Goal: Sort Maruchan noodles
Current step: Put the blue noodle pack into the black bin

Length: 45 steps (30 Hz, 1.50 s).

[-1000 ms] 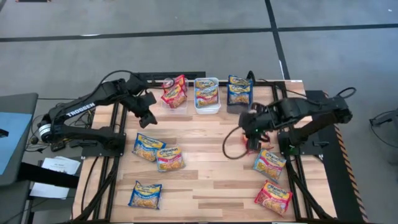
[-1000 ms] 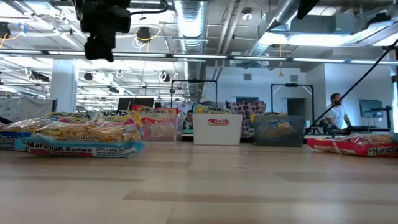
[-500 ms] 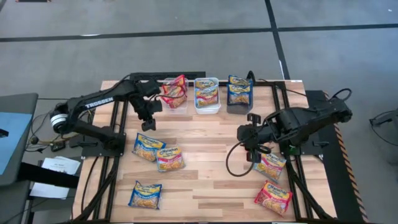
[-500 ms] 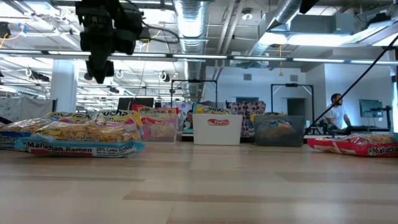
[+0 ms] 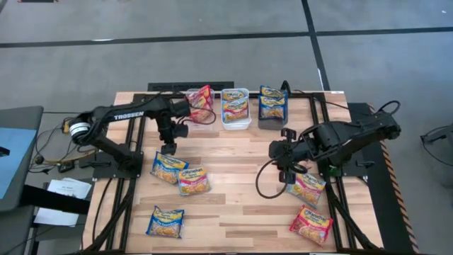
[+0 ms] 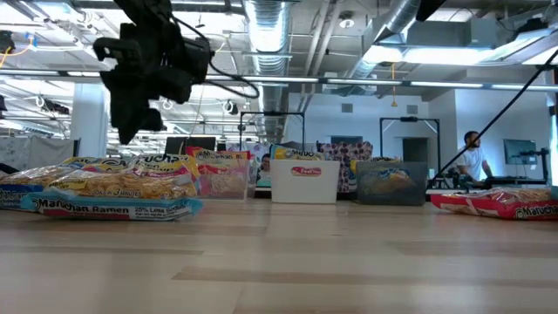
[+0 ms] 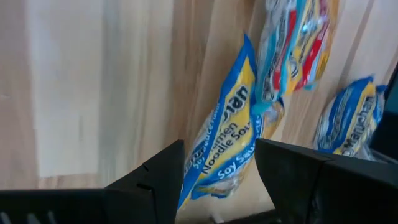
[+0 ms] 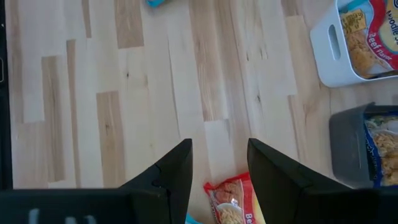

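left arm: swung off the clear bin (image 5: 199, 113) over the last second, and the left gripper (image 5: 168, 146) ended up hanging above the near-left packets, fingers spread, nothing between them

what it was aimed at: the blue/yellow packet (image 7: 225, 152) sat right in the gap of its fingers in the left wrist view, so I'd guess that was the next pick, not touched yet

right arm: barely moved over the last second; the right gripper (image 5: 288, 164) hovered over bare wood just beside a red packet (image 8: 232, 203), fingers apart, empty

bins: clear bin had red packets in it, white bin (image 5: 236, 117) had a mixed-print one, dark bin had blue/yellow ones, all along the far edge

still loose: three on the left, i.e. the blue/yellow one, a pink-trimmed packet (image 5: 192, 180) touching it, and another blue packet (image 5: 165, 221) near the front edge; three on the right, the red one, a blue/yellow one and a second red packet (image 5: 311, 224) nearer the front

what it meant: looked like both arms had finished a drop and were back for more, so roughly six packets left to sort, I reckon
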Available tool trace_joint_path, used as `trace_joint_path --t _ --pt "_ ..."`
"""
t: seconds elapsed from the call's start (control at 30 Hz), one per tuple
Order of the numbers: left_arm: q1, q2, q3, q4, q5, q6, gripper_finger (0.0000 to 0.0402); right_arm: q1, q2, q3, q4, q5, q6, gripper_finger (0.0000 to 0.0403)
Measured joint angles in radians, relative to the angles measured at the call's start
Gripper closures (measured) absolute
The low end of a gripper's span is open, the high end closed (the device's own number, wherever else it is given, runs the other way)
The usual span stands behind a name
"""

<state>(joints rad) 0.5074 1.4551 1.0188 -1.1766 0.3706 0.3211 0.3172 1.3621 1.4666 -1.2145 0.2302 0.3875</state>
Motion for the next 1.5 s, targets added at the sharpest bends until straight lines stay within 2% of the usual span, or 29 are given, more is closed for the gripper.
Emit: trace_joint_path --t 0.43,0.83,1.17,1.5 --pt "-0.012 0.005 -0.135 0.106 -0.019 0.01 0.0218 0.0 0.0 0.0 0.005 0.001 0.0 0.0227" --pt "-0.013 0.005 -0.261 0.176 0.058 0.023 0.0218 0.0 0.0 0.0 0.02 0.002 0.005 0.0227" --pt "-0.016 0.005 -0.265 0.187 0.009 -0.012 0.0221 0.0 0.0 0.0 0.023 0.003 0.008 0.0227" --pt "-0.061 0.005 -0.265 0.268 0.036 -0.097 0.0254 0.0 0.0 0.0 0.023 0.003 0.008 0.0227"
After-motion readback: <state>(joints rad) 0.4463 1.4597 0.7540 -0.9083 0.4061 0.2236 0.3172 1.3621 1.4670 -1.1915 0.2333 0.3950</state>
